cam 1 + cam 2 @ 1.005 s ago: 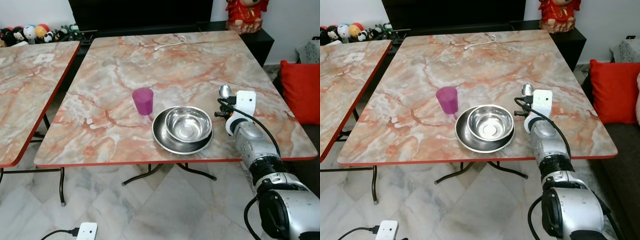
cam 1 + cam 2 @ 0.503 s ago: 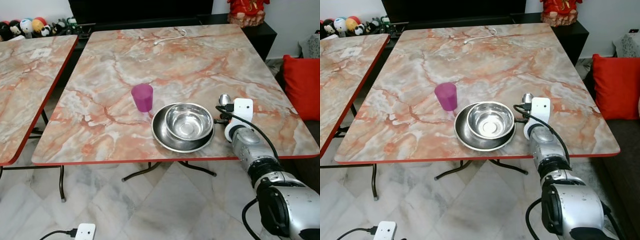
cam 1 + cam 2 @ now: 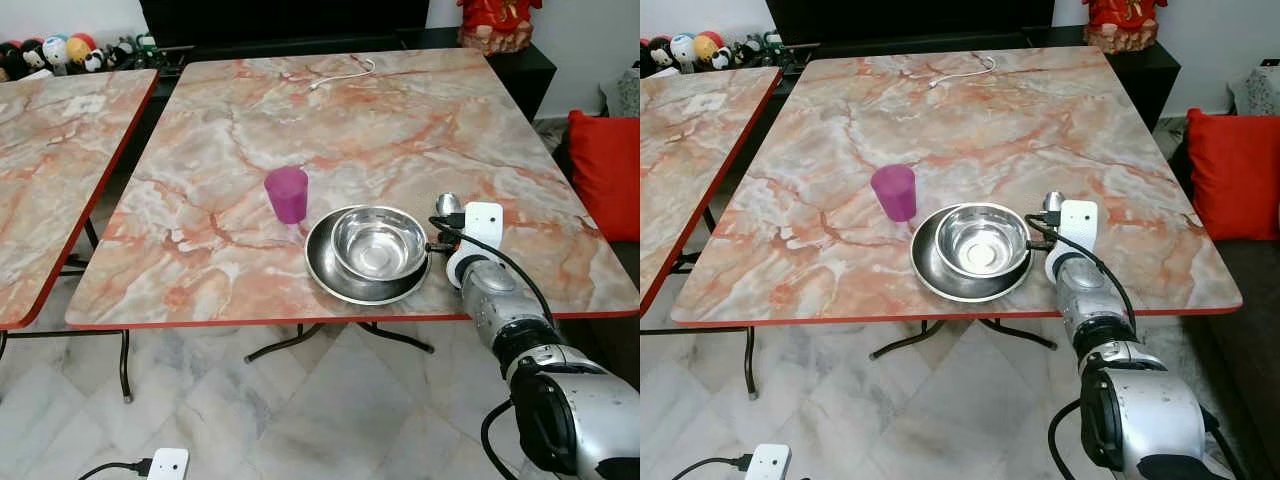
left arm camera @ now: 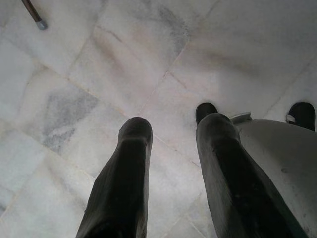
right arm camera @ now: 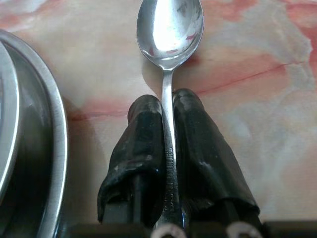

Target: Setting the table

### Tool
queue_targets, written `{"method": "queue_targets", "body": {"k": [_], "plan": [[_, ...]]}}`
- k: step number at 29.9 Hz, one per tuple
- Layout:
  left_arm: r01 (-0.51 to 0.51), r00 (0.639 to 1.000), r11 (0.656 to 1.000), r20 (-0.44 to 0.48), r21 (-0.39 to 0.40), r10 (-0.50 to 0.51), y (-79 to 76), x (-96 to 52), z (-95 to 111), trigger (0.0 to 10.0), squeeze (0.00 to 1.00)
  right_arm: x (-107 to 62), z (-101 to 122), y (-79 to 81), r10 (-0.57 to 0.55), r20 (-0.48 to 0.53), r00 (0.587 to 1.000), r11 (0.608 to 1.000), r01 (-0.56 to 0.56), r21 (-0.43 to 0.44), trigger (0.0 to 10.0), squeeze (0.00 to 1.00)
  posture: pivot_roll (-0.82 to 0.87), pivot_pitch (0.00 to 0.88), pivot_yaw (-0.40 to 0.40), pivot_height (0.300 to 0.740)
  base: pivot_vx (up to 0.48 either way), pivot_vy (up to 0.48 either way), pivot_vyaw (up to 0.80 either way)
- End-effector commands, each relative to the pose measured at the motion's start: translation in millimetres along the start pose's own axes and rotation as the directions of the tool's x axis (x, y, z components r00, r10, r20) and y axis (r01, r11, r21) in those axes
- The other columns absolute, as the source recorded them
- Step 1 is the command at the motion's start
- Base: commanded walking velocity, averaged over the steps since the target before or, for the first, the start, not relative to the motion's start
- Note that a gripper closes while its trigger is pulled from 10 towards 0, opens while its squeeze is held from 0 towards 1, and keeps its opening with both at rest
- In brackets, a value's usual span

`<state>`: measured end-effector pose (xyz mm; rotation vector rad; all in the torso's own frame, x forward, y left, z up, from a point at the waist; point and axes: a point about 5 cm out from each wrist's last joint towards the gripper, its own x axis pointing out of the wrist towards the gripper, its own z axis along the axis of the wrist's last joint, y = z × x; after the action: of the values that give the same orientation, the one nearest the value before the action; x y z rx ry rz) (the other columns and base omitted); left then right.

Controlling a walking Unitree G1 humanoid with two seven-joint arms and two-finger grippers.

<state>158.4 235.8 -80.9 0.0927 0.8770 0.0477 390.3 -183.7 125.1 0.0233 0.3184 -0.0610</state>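
On the marble-patterned table (image 3: 400,110) before us, a place setting is coming together near the front edge: a steel bowl (image 3: 378,245) sits inside a wider steel plate (image 3: 335,280), and a purple cup (image 3: 288,194) stands upright just beside them, toward our left. Our right gripper (image 5: 168,131) reaches in low over the tabletop just beside the plate's right rim, its two black fingers pinched tight on the handle of a spoon (image 5: 170,29). The spoon's bowl faces up and points away from us, apparently so it can be laid alongside the plate as cutlery normally sits. Whether it already touches the table we cannot tell. Our left gripper (image 4: 171,148) hangs idle over the tiled floor (image 4: 99,74), fingers slightly apart and holding nothing.
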Motion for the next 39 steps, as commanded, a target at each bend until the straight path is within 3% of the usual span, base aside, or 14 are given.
{"method": "queue_targets", "body": {"k": [1, 10, 11, 12, 15, 16, 22, 23, 24, 25, 26, 27, 28, 39], "plan": [[-0.016, 1.000, 1.000, -0.027, -0.014, 0.015, 5.2, -3.7, -9.5, 10.0, 0.00, 0.2, -1.6, 3.3, 0.006, -0.004, 1.000, 1.000, -0.006, -0.018, 10.0, 0.12, -0.03, 0.145, 0.069, 0.740, 0.000, 0.000, 0.00], [-0.013, 0.999, 1.000, -0.031, -0.014, 0.013, 2.9, -3.2, -9.8, 10.0, 0.00, 0.1, -2.6, 2.6, 0.002, -0.006, 1.000, 1.000, -0.002, -0.025, 10.0, 0.13, -0.03, 0.144, 0.067, 0.740, 0.000, 0.000, 0.00], [-0.013, 0.999, 1.000, -0.032, -0.015, 0.013, 2.9, -3.2, -9.8, 10.0, 0.00, 0.1, -2.6, 2.6, 0.002, -0.006, 1.000, 1.000, -0.002, -0.025, 10.0, 0.41, -0.03, 0.144, 0.067, 0.740, 0.000, 0.000, 0.00], [-0.014, 0.999, 1.000, -0.032, -0.015, 0.013, 2.8, -3.1, -9.7, 10.0, 0.00, 0.1, -2.5, 2.6, 0.001, -0.006, 1.000, 1.000, -0.001, -0.025, 10.0, 0.43, -0.03, 0.143, 0.068, 0.740, 0.000, 0.000, 0.00], [-0.012, 0.999, 1.000, -0.033, -0.015, 0.012, 2.5, -3.0, -9.5, 10.0, 0.00, 0.1, -2.0, 2.4, -0.003, -0.003, 1.000, 1.000, 0.003, -0.028, 10.0, 0.35, -0.02, 0.143, 0.068, 0.740, 0.000, 0.000, 0.00], [-0.013, 0.999, 1.000, -0.034, -0.015, 0.012, 2.7, -3.0, -9.5, 10.0, 0.00, 0.1, -2.0, 2.5, -0.003, -0.003, 1.000, 1.000, 0.003, -0.029, 10.0, 0.00, -0.03, 0.143, 0.069, 0.740, 0.000, 0.000, 0.00], [-0.013, 0.999, 1.000, -0.036, -0.014, 0.013, 3.2, -2.7, -8.9, 10.0, 0.00, 0.1, -1.8, 2.9, 0.003, -0.001, 1.000, 1.000, -0.003, -0.024, 10.0, 0.00, -0.02, 0.141, 0.069, 0.740, 0.000, 0.000, 0.00], [-0.013, 0.999, 1.000, -0.035, -0.014, 0.013, 3.3, -2.7, -8.7, 10.0, 0.00, 0.1, -1.9, 2.9, 0.003, -0.001, 1.000, 1.000, -0.003, -0.024, 10.0, 0.51, -0.02, 0.141, 0.069, 0.740, 0.000, 0.000, 0.00], [-0.014, 0.999, 1.000, -0.035, -0.015, 0.013, 3.4, -2.6, -8.5, 10.0, 0.00, 0.1, -1.9, 2.9, 0.002, -0.002, 1.000, 1.000, -0.002, -0.025, 10.0, 0.88, -0.02, 0.141, 0.069, 0.740, 0.000, 0.000, 0.00], [-0.014, 0.999, 1.000, -0.035, -0.015, 0.013, 3.4, -2.5, -8.4, 10.0, 0.00, 0.1, -1.9, 2.7, 0.000, -0.002, 1.000, 1.000, 0.000, -0.027, 10.0, 0.90, -0.02, 0.141, 0.069, 0.740, 0.000, 0.000, 0.00], [-0.013, 0.999, 1.000, -0.036, -0.014, 0.013, 3.2, -2.5, -8.3, 10.0, 0.00, 0.1, -1.8, 2.2, -0.006, -0.002, 1.000, 1.000, 0.006, -0.031, 10.0, 0.63, -0.02, 0.141, 0.069, 0.740, 0.000, 0.000, 0.00], [-0.013, 0.999, 1.000, -0.036, -0.014, 0.013, 3.0, -2.4, -8.4, 10.0, 0.00, 0.1, -1.9, 1.9, -0.007, -0.002, 1.000, 0.999, 0.007, -0.032, 10.0, 0.63, -0.03, 0.141, 0.070, 0.740, 0.000, 0.000, 0.00], [-0.013, 0.999, 1.000, -0.037, -0.014, 0.012, 2.8, -2.4, -8.5, 10.0, 0.00, 0.1, -1.9, 1.6, -0.008, -0.002, 1.000, 0.999, 0.008, -0.034, 10.0, 0.00, -0.03, 0.141, 0.070, 0.740, 0.000, 0.000, 0.00], [-0.015, 0.999, 1.000, -0.040, -0.016, 0.014, 3.7, -2.8, -9.3, 10.0, 0.00, 0.0, 1.9, -2.3, -0.032, 0.021, 0.999, 0.999, 0.033, -0.024, 10.0, 0.00, -0.03, 0.140, 0.069, 0.740, 0.000, 0.000, 0.00]]}}
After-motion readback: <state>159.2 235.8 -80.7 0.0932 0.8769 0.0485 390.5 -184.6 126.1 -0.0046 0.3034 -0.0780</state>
